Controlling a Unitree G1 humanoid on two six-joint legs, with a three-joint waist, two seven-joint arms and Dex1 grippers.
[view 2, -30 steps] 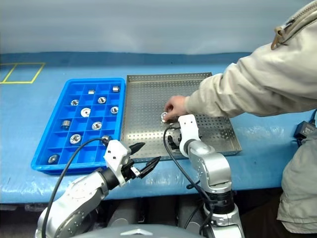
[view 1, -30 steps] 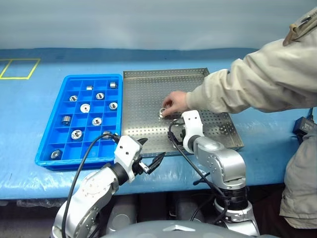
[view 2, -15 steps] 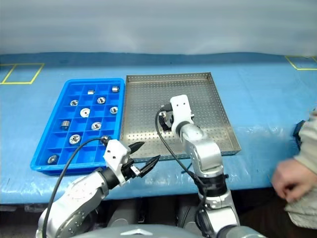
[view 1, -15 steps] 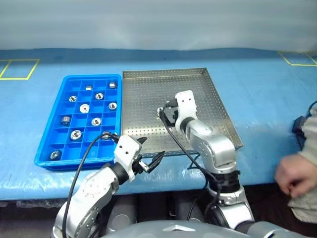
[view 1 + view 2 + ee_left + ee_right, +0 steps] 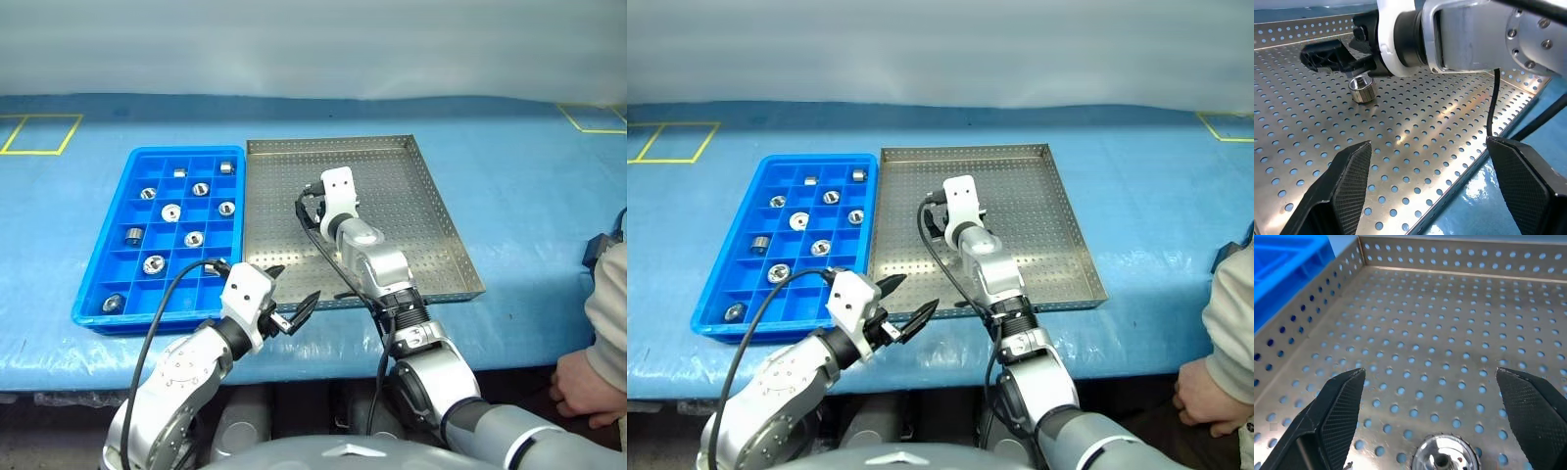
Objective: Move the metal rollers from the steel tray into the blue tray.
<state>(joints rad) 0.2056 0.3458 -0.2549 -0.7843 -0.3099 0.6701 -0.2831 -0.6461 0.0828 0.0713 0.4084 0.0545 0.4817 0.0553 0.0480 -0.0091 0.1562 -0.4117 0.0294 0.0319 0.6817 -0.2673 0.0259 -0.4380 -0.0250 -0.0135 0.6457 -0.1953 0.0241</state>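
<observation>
A blue-covered table (image 5: 529, 176) holds both trays. Nearest, the left gripper (image 5: 291, 297) hangs spread, empty, at the steel tray (image 5: 431, 250) edge. Farther, the right gripper (image 5: 1435, 421) (fingers wide) straddles one roller (image 5: 1444, 458). Other rollers (image 5: 170, 211) sit in the blue tray (image 5: 98, 245).

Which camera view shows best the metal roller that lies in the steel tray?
The left wrist view: the metal roller stands whole on the steel tray, beside the right claw. The right wrist view shows just its top, between that claw's open fingers. In the head views the right arm hides it.
</observation>
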